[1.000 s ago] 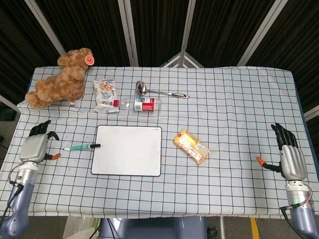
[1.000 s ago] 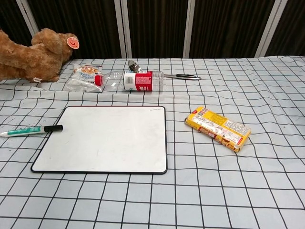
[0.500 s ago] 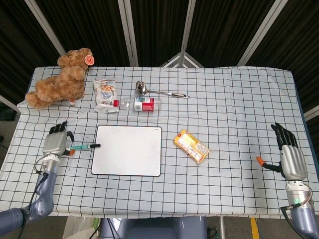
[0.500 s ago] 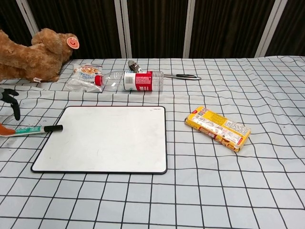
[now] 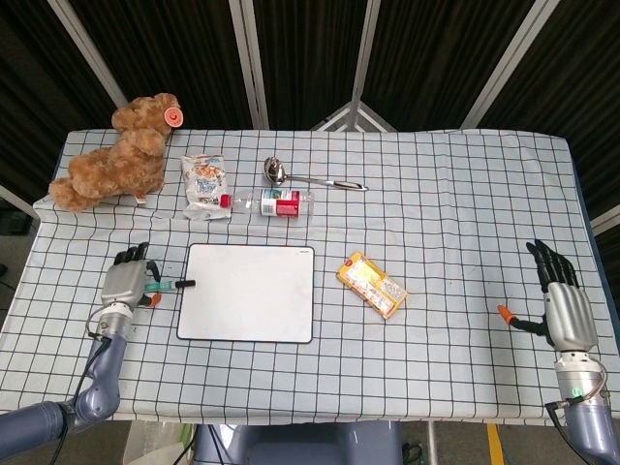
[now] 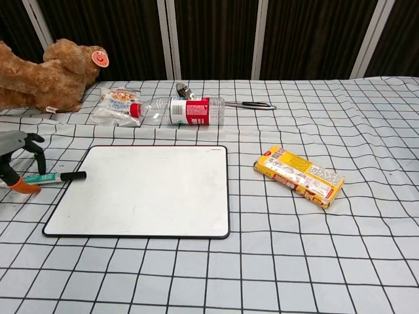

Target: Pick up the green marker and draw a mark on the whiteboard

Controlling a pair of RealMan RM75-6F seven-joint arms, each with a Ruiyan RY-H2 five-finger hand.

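The green marker (image 5: 172, 285) (image 6: 55, 176) lies flat on the checked cloth, its black cap touching the left edge of the whiteboard (image 5: 247, 293) (image 6: 144, 190). My left hand (image 5: 124, 281) (image 6: 14, 160) hovers over the marker's rear end. Its fingers are spread and arched above the barrel, and the orange thumb tip sits on the cloth just in front of it. The rear end of the marker is hidden under the hand. My right hand (image 5: 564, 308) rests open near the table's right edge, far from the board, and shows only in the head view.
A teddy bear (image 5: 114, 155) (image 6: 46, 75) sits at the back left. Behind the board lie a snack bag (image 5: 205, 179) (image 6: 114, 104), a plastic bottle (image 5: 271, 203) (image 6: 186, 110) and a ladle (image 5: 310, 179) (image 6: 245, 104). A yellow packet (image 5: 371, 285) (image 6: 299, 175) lies right of the board.
My left hand has moved right along the table from the left edge and now covers the marker's rear end. The marker, the board and my right hand have not moved.
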